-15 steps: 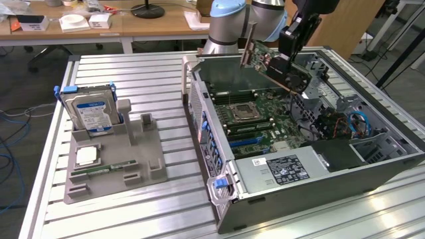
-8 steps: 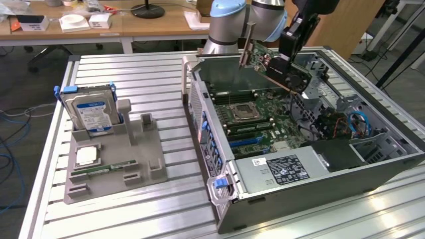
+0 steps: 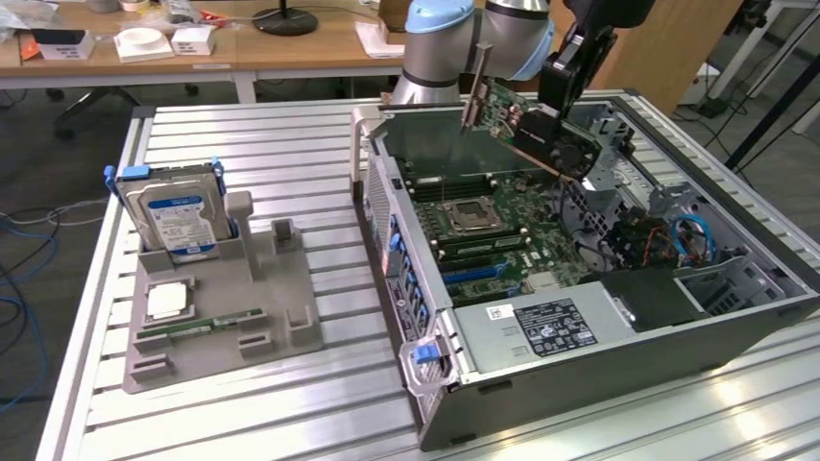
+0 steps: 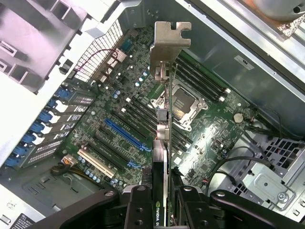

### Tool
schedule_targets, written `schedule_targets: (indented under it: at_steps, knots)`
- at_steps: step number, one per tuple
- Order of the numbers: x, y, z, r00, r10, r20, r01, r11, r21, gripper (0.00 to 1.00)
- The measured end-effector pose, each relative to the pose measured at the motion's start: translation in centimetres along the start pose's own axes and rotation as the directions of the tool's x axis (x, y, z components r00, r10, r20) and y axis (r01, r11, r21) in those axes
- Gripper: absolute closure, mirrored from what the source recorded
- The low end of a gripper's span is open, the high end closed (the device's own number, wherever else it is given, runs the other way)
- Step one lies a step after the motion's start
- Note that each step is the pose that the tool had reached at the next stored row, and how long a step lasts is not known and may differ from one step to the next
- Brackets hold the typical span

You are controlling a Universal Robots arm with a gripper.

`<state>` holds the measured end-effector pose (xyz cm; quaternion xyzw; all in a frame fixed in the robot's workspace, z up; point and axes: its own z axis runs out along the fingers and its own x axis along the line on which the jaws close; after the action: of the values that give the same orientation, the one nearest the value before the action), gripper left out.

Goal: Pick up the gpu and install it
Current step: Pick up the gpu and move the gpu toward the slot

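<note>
End effector (image 4: 164, 206): black two-finger type, clenched on the gpu (image 4: 163, 143), a thin dark circuit card w/ green board face and silvery metal end bracket, gripped near the middle of its length.
Gpu posn: in the air, tilted, over the open grey metal computer case (image 3: 539, 384), above the green motherboard (image 3: 494, 235); not seated in any slot.
Long blue expansion slot (image 4: 125, 133): on the motherboard, unoccupied.
Grey moulded holder (image 3: 276, 298): at exterior view's left of case, on the silver slatted surface (image 3: 256, 144).
Blue-labelled hard drive w/ blue handles (image 3: 173, 206): upright in holder.
Narrow green memory stick (image 3: 205, 327): flat in holder.
</note>
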<state>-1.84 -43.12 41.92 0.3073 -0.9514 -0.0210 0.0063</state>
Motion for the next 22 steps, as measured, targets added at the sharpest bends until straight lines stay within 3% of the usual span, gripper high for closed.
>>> schedule_targets:
  at_steps: [5, 12, 17, 22]
  knots:
    - [0.0, 0.0, 0.01, 1.0, -0.007, -0.0005, 0.007, 1.0, 0.0003, 0.74]
    - [0.0, 0.0, 0.0, 0.9923, -0.123, -0.0058, 0.123, 0.9923, 0.0002, 0.74]
    - [0.0, 0.0, 0.0, 0.9801, -0.198, -0.0091, 0.198, 0.9802, -0.0004, 0.74]
    - [0.0, 0.0, 0.01, 0.959, -0.283, -0.0129, 0.283, 0.9591, -0.0014, 0.74]
